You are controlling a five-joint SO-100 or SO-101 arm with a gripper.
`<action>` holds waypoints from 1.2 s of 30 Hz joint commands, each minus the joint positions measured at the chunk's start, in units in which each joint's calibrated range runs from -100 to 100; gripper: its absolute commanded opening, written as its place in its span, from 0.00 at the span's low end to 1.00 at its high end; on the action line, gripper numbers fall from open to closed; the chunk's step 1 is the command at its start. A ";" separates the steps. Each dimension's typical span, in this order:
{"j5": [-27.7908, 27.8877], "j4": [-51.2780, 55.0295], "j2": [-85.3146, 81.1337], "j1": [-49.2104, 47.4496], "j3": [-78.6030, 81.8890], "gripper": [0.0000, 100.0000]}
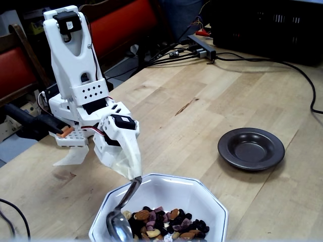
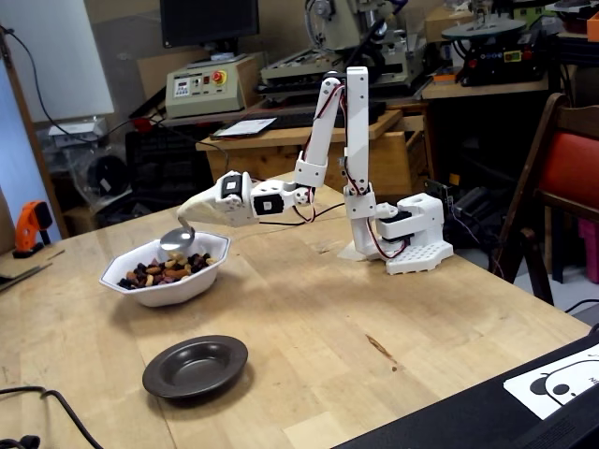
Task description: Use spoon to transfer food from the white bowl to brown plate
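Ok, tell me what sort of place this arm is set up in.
Probably a workshop or makerspace. Behind the wooden table stand benchtop machines, a control box with a red stop button and a monitor; cables trail over the tabletop.

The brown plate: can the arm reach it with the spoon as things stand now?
Probably yes. The brown plate lies empty on open table beside the white bowl, with nothing between them. The spoon, taped to the pincer, is at the bowl.
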 commanded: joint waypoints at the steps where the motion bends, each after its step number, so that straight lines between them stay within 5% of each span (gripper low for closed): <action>1: 2.93 -0.90 -0.30 1.49 -2.23 0.02; 36: 3.96 -0.90 6.55 -0.36 1.23 0.02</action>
